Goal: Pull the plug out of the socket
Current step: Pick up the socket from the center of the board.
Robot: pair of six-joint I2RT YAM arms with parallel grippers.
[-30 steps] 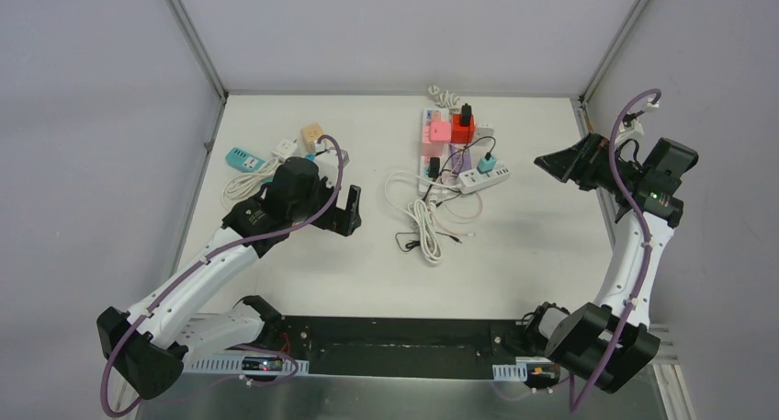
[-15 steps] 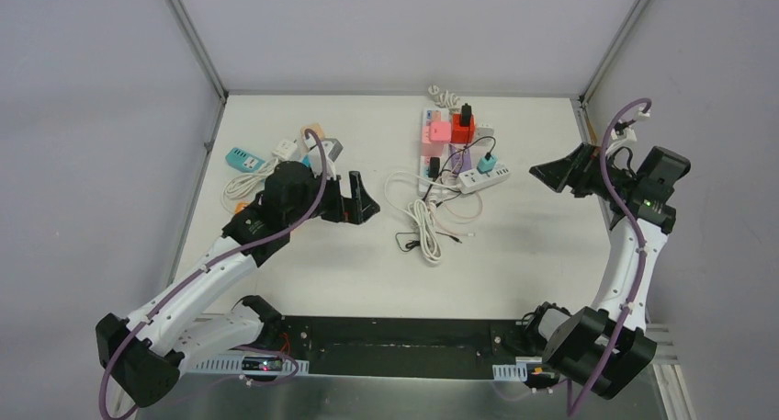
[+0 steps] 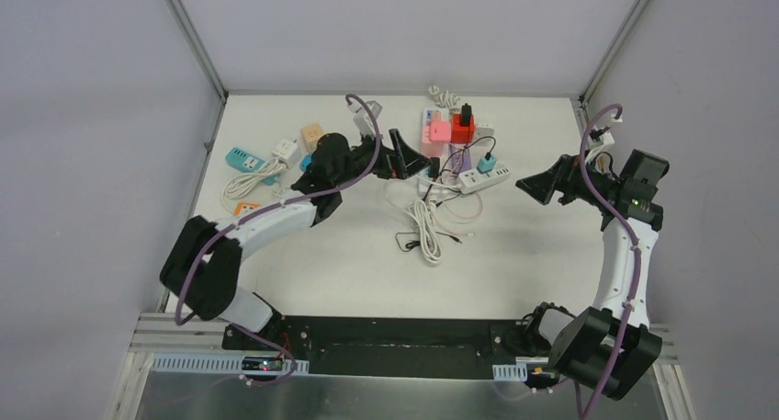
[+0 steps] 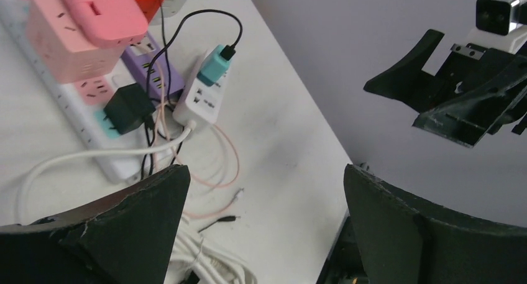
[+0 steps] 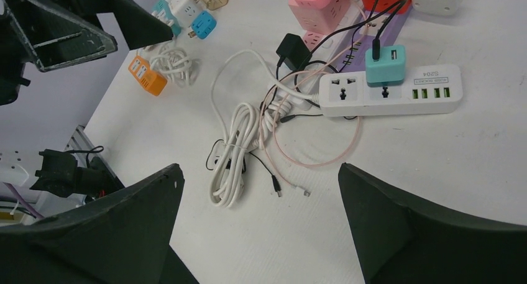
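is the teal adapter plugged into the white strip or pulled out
Plugged in. The teal adapter sits seated on the white power strip, with a black cable entering its top; both wrist views show it so.

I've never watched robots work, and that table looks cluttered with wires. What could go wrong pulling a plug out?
The white plastic power strip looks unfastened, so tugging the teal cube plug may lift the whole strip. The thin pink cable and coiled white cord beside it could snag the open left end effector.
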